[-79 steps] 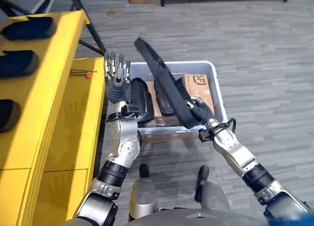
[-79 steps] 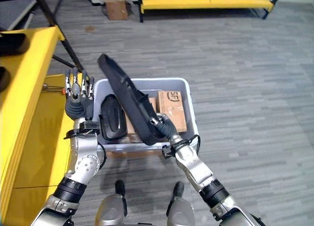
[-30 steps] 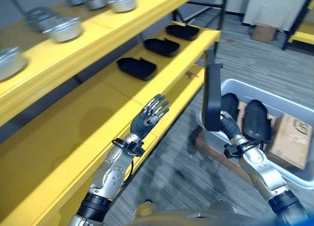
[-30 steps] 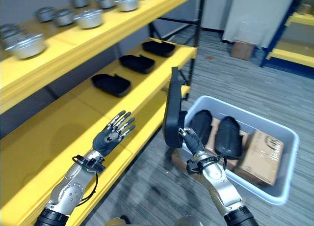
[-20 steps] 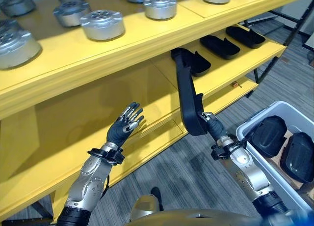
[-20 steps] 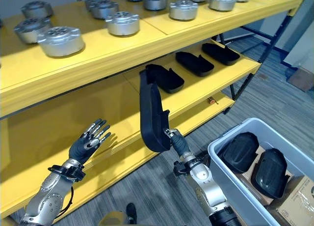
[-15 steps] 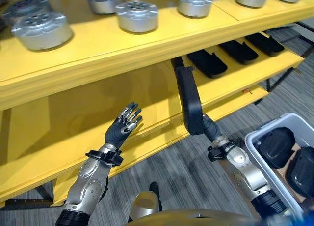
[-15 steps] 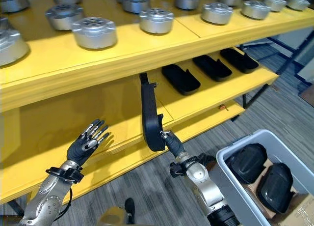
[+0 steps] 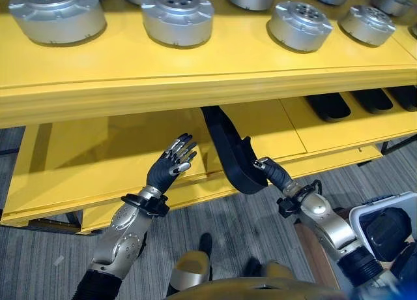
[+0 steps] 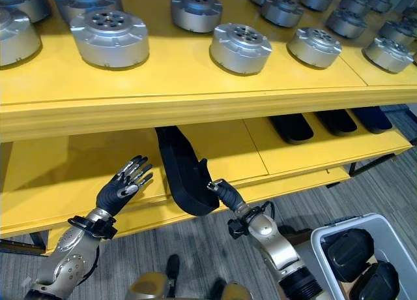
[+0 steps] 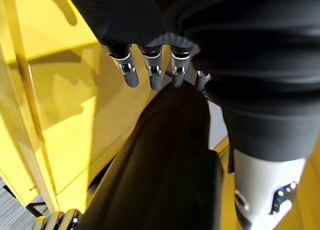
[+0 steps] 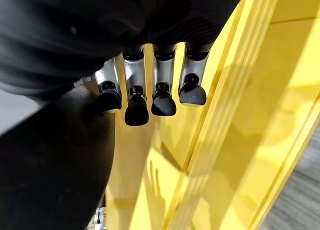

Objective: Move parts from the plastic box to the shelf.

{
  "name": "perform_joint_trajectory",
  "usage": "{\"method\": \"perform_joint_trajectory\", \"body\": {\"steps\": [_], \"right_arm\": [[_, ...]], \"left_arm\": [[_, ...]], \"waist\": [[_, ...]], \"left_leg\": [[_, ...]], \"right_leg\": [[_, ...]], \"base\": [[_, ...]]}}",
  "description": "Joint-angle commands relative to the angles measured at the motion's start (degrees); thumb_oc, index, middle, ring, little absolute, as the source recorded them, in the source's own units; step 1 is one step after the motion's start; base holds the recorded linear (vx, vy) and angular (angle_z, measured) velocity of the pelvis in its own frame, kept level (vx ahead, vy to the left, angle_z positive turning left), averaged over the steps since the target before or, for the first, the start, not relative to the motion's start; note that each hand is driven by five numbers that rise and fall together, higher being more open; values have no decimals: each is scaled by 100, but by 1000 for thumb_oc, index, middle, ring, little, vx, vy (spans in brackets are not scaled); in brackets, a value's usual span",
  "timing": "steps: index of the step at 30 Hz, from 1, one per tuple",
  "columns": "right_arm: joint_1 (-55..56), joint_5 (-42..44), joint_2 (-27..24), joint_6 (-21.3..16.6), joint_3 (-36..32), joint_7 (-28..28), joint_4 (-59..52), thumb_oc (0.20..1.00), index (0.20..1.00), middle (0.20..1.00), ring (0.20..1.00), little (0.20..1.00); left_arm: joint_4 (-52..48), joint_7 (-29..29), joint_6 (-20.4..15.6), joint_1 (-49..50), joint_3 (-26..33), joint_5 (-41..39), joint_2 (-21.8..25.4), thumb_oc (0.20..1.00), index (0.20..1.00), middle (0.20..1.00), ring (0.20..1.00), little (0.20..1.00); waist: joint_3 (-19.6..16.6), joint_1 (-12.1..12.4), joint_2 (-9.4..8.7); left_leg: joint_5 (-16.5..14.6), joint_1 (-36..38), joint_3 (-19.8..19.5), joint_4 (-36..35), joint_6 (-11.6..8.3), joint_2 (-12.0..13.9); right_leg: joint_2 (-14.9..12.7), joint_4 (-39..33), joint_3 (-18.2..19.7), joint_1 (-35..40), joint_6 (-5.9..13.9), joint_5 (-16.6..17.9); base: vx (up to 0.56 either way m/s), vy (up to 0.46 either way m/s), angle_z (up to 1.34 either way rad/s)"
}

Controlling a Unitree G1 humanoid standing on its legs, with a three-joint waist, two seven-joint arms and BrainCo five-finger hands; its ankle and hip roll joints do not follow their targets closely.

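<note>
Right robot hand [image 9: 268, 171] grips black part [image 9: 229, 153] (at shelf [image 9: 98, 143] edge)

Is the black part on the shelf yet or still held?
Held: right hand grips the black part, its top tucked under the upper shelf.
</note>
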Motion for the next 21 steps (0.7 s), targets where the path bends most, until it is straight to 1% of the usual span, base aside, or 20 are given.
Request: {"method": "perform_joint_trajectory", "body": {"steps": [1,4,6,8,11,13,15,18,21], "right_arm": [[-426,150,107,-378,-296,-39,-49,200,200,200,200,200],[-313,84,154,-386,-403,-78,-39,200,200,200,200,200],[-243,36,127,-352,-440,-86,-107,200,200,200,200,200],[-144,-50,80,-257,-467,-88,-203,200,200,200,200,200],[-89,-145,42,-250,-444,-31,-210,200,200,200,200,200],[-114,-292,50,-235,-361,-35,-163,200,200,200,200,200],[-196,-436,43,-168,-278,-70,-82,200,200,200,200,200],[-233,-617,6,-25,-203,-149,-79,200,200,200,200,200],[-223,-923,-32,149,-164,-303,-46,200,200,200,200,200]], "left_arm": [[-482,88,-307,-115,-51,123,15,1000,1000,1000,1000,1000],[-476,-55,-266,10,-70,147,-4,1000,1000,1000,1000,1000],[-480,-148,-226,66,-59,245,5,1000,1000,1000,1000,1000],[-498,-97,-289,167,-57,327,10,1000,1000,1000,1000,1000],[-540,-49,-436,344,53,181,23,1000,1000,1000,1000,1000],[-657,-44,-444,457,159,18,-40,1000,1000,1000,1000,1000],[-731,85,-371,500,145,-17,-108,1000,1000,1000,1000,1000],[-809,218,-338,534,126,-100,-173,1000,1000,1000,1000,1000],[-905,218,-208,619,154,-373,-238,1000,1000,1000,1000,1000]], "waist": [[-154,-89,-118],[-141,-152,-190],[-194,-165,-178],[-271,-160,-187],[-304,-95,-192],[-347,37,-178],[-387,117,-163],[-419,172,-137],[-416,233,-88]], "left_leg": [[-287,95,272,-126,-432,367],[-379,177,-77,-126,-433,371],[-347,167,-225,-126,-482,426],[-338,165,-354,-126,-552,496],[-325,219,-306,-126,-641,623],[-286,268,-119,-126,-770,772],[-255,291,5,-126,-856,853],[-214,294,87,-126,-955,927],[-113,293,203,-126,-1062,1058]], "right_leg": [[-60,-223,337,154,97,947],[-97,-405,751,126,182,1139],[3,-605,859,299,136,938],[25,-797,935,447,129,868],[-6,-857,765,604,122,773],[-4,-971,344,851,41,576],[18,-1091,133,1038,-35,484],[73,-1159,16,1203,-134,340],[85,-1149,-156,1317,-235,200]], "base": [[82,-198,30],[116,-194,84],[112,-202,78],[110,-221,63],[65,-192,37],[48,-180,-16],[60,-146,-33],[66,-109,-23],[68,-87,2]]}}
